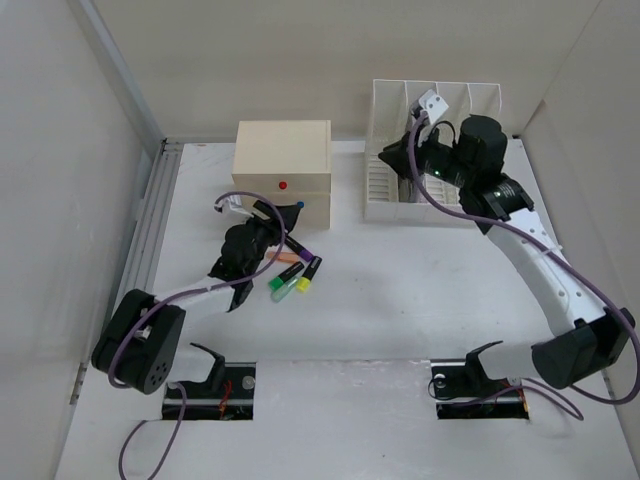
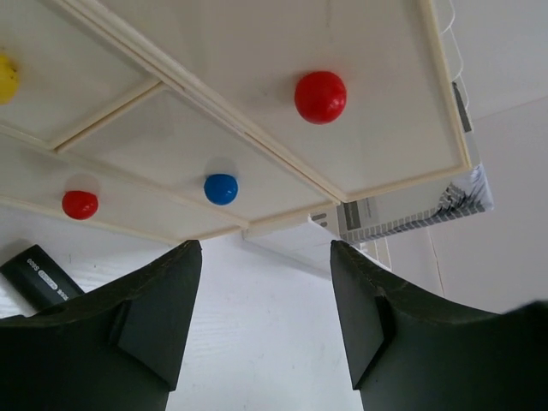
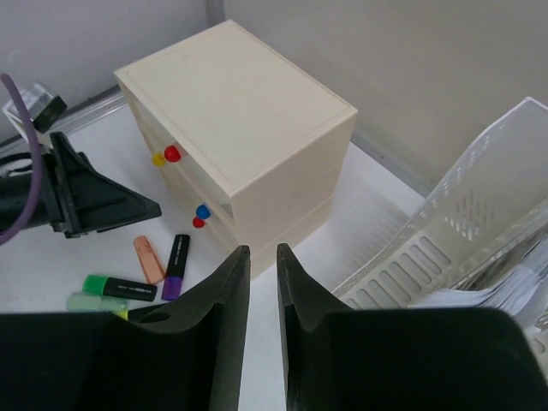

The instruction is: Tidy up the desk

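Top view, worktop: the white worktop (image 1: 400, 300) carries a beige drawer box (image 1: 283, 150) at 12 o'clock, a white file rack (image 1: 432, 98) at 1 o'clock and a loose cluster of markers (image 1: 296, 278) near the centre.
Top view, left gripper: the left gripper (image 1: 280, 225) hovers just in front of the drawer box, with the markers just beside it at 5 o'clock.
Top view, marker axis: most of their long axes run roughly from 7-8 to 1-2 o'clock.
Top view, right gripper: the right gripper (image 1: 395, 160) hangs over the file rack, well apart from the markers; the left arm is clearly the nearer.
Left wrist view, jaws: the left gripper (image 2: 265, 317) has its jaws apart and empty over bare worktop (image 2: 257, 368).
Left wrist view, surroundings: the drawer fronts fill 12 o'clock, showing a red knob (image 2: 320, 96) and a blue knob (image 2: 221, 189); a black marker (image 2: 38, 276) lies at 9 o'clock, outside the jaws.
Right wrist view, jaws: the right gripper (image 3: 263, 282) has its jaws drawn close with a thin gap, holding nothing.
Right wrist view, scene: the drawer box (image 3: 240, 111) sits at 12 o'clock, the markers (image 3: 150, 274) at 9 o'clock and the file rack (image 3: 479, 205) at 3 o'clock.
Judgement: a pick-up of the markers looks best suited to the left arm, swinging back toward 5 o'clock and closing across their short width.
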